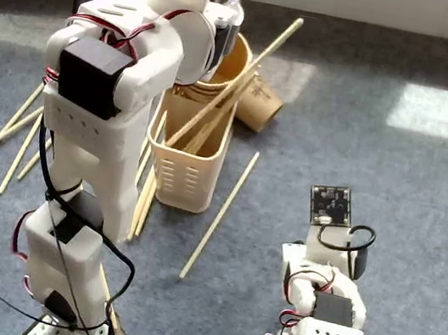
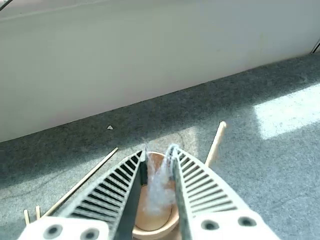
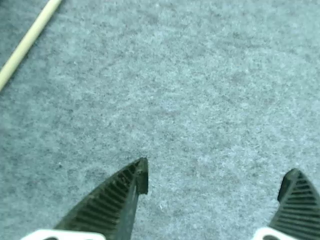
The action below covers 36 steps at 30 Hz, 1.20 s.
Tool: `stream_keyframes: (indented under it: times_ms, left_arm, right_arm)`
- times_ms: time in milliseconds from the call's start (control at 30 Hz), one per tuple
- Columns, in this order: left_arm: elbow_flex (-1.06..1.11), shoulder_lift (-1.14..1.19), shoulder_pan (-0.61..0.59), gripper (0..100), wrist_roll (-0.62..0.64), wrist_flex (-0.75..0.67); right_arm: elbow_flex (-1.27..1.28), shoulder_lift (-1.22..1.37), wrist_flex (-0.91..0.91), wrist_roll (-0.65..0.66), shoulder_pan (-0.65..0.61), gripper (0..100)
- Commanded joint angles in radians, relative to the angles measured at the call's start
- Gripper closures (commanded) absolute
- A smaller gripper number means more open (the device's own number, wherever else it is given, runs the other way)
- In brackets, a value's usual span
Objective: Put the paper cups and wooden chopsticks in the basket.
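Nearest to us, well to the right of the basket [image 1: 181, 179], the right gripper [image 3: 217, 177] hangs over the grey carpet [image 1: 393, 187]. Its jaws are spread wide and there is nothing between them.

A little farther on, one loose chopstick [image 1: 218, 216] lies on the carpet just beside the basket's right side, apart from it. Against the basket's left wall we see a few chopsticks [image 1: 146, 197] pressed close together, partly hidden by the left arm [image 1: 104, 113]. Farther left of the basket, a scattered group of chopsticks [image 1: 7, 140] rests on the carpet.

The basket stands upright. Inside it is a bundle of chopsticks [image 1: 216, 110] that leans out over its far right rim, with the longest one reaching well past it.

Over the basket's far end is the left gripper [image 2: 158, 152]. Its fingers are drawn almost together, with only a thin slit between them. They seem to pinch the wall of a paper cup [image 2: 150, 217], whose brown inside shows in that slit. This cup sits mouth up at the far end of the basket.

Just beyond the basket's far right corner, a second cup [image 1: 260, 105] lies on its side on the carpet. Beyond that is a pale wall [image 2: 150, 60].
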Motion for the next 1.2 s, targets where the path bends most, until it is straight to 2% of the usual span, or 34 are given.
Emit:
stream_keyframes:
  times_ms: [0, 167, 300, 467, 567, 633, 733, 833, 933, 1167]
  left_arm:
    - [-0.012, -0.016, -0.015, 89, -0.011, 0.000]
    - [-0.008, -0.070, -0.081, 89, -0.012, 0.031]
    - [0.007, -0.122, -0.289, 90, -0.028, 0.051]
    - [0.303, -0.153, -0.624, 96, -0.244, 0.049]
    - [0.565, -0.140, -0.760, 98, -0.377, 0.043]
    - [0.731, -0.124, -0.809, 97, -0.505, 0.043]
    - [0.966, -0.064, -0.803, 93, -0.666, -0.003]
    - [1.093, 0.019, -0.782, 85, -0.720, -0.164]
    - [1.101, 0.105, -0.748, 84, -0.764, -0.261]
    - [0.997, 0.271, -0.601, 84, -0.799, -0.262]
  right_arm:
    - [-0.005, -0.010, -0.018, 0.012, 0.008, 60.5]
    - [-0.005, -0.010, -0.018, 0.012, 0.008, 60.5]
    - [-0.005, -0.010, -0.018, 0.012, 0.008, 60.5]
    - [-0.005, -0.010, -0.018, 0.012, 0.008, 60.5]
    - [-0.005, -0.010, -0.018, 0.012, 0.008, 60.5]
    - [-0.005, -0.010, -0.018, 0.012, 0.008, 60.5]
    - [-0.005, -0.010, -0.018, 0.012, 0.008, 60.5]
    - [-0.005, -0.010, -0.018, 0.012, 0.008, 60.5]
    - [-0.005, -0.010, -0.018, 0.012, 0.008, 60.5]
    - [-0.005, -0.010, -0.018, 0.012, 0.008, 60.5]
